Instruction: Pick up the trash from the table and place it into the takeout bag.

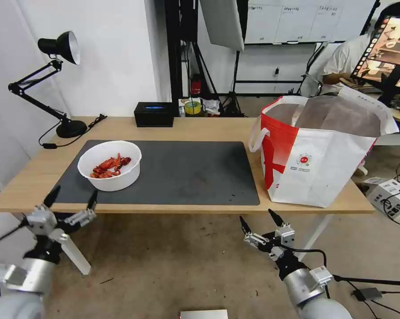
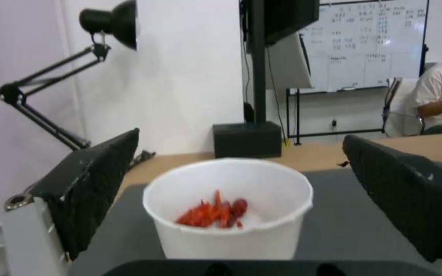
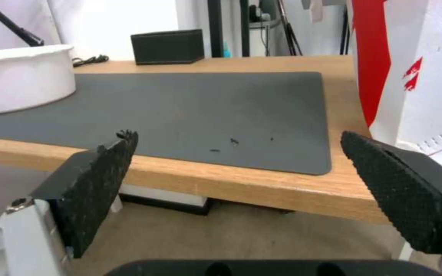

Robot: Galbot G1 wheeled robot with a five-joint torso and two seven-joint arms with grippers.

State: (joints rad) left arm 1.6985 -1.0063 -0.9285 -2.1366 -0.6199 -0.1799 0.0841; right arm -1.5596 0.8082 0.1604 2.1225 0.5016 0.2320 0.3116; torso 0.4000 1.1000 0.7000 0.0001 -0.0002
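White bowl (image 1: 110, 165) on mat, takeout bag (image 1: 317, 153) interior unclear, both grippers spread.

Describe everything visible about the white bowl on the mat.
The white bowl is round and deep with a thin rim and slightly tapered walls, apparently plastic or paper. It stands upright on the left part of the dark grey mat, which lies on the table. Inside, red crayfish shells cover only part of the bottom. Nothing else touches it. The left claw hangs open just short of the table's near edge, in line with the bowl; the left wrist view frames the bowl between its fingers.
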